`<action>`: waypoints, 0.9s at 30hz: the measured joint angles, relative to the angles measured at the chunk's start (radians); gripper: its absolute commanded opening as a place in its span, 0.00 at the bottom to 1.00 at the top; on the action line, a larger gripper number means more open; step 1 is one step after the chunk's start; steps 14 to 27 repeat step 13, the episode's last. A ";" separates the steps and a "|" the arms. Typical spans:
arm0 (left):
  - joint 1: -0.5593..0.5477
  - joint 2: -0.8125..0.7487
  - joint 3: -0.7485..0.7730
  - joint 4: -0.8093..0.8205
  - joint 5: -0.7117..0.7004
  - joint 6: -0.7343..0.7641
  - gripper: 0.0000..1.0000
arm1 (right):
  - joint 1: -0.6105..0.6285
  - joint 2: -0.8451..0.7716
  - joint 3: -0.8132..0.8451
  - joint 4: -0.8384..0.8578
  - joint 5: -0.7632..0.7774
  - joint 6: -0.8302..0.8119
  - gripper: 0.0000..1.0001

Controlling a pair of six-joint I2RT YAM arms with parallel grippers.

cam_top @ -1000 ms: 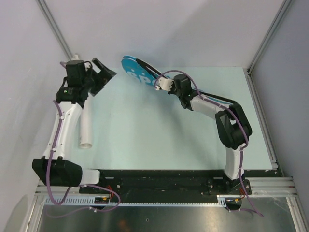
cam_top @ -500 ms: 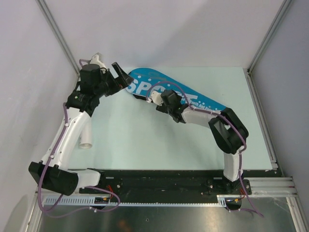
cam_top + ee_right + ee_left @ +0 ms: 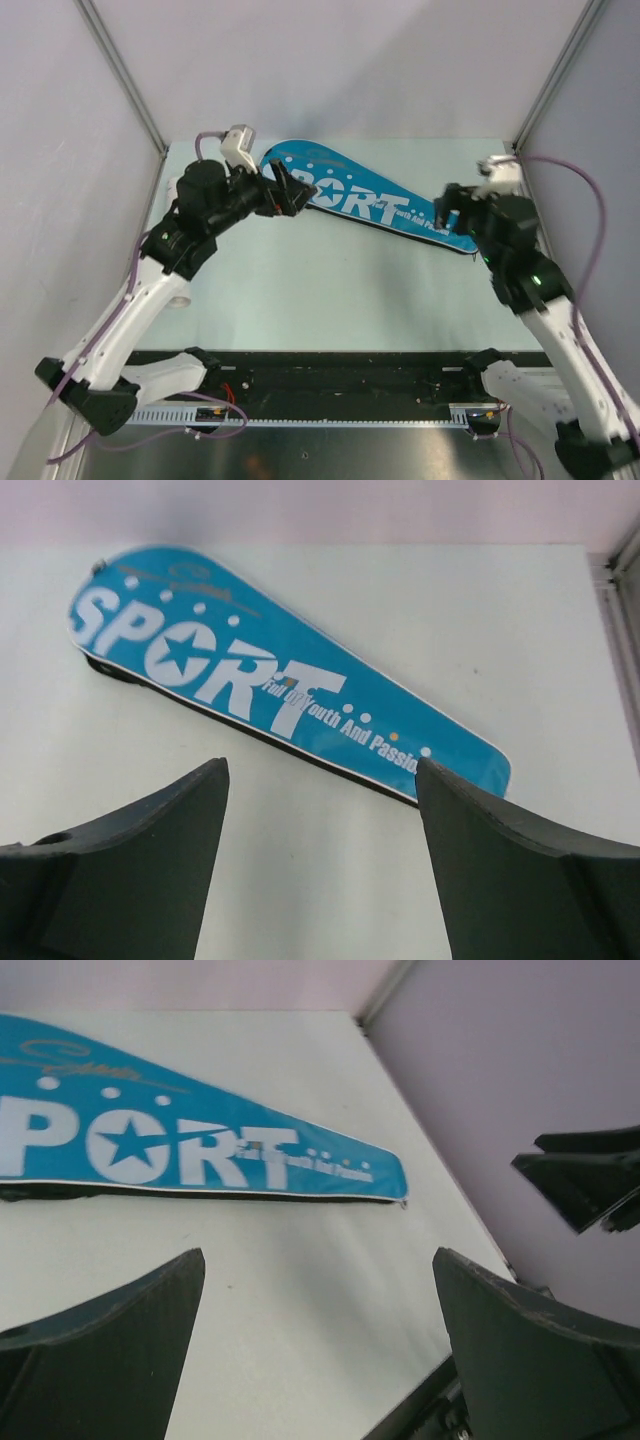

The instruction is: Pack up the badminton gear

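- Long blue "SPORT" racket bag with black edging: lies flat on the pale green table, far side, wide end left, narrow end right.
- Left gripper: fingers spread wide, holding nothing, at the bag's wide end.
- Right gripper: spread wide too, holding nothing, by the narrow end.

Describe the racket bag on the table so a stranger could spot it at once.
Find the pale green table inside the grey-walled booth. Across its far half lies a long racket bag, slanting. It is the only bright blue thing, with white SPORT lettering and black edging.
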 measured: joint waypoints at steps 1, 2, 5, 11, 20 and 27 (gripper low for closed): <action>-0.021 -0.032 -0.026 0.032 0.005 0.006 1.00 | -0.042 -0.094 -0.018 -0.028 -0.006 0.031 0.99; -0.034 -0.057 -0.045 0.048 0.010 0.008 1.00 | -0.054 -0.155 -0.027 -0.049 -0.012 0.045 1.00; -0.073 -0.177 -0.158 0.137 0.026 0.013 1.00 | -0.055 -0.356 -0.042 -0.080 -0.038 0.064 1.00; -0.093 -0.439 -0.369 0.251 0.019 0.010 1.00 | -0.055 -0.659 -0.074 -0.021 -0.016 0.071 0.99; -0.093 -0.529 -0.436 0.283 0.005 0.008 1.00 | -0.055 -0.700 -0.097 -0.003 -0.009 0.074 1.00; -0.093 -0.529 -0.436 0.283 0.005 0.008 1.00 | -0.055 -0.700 -0.097 -0.003 -0.009 0.074 1.00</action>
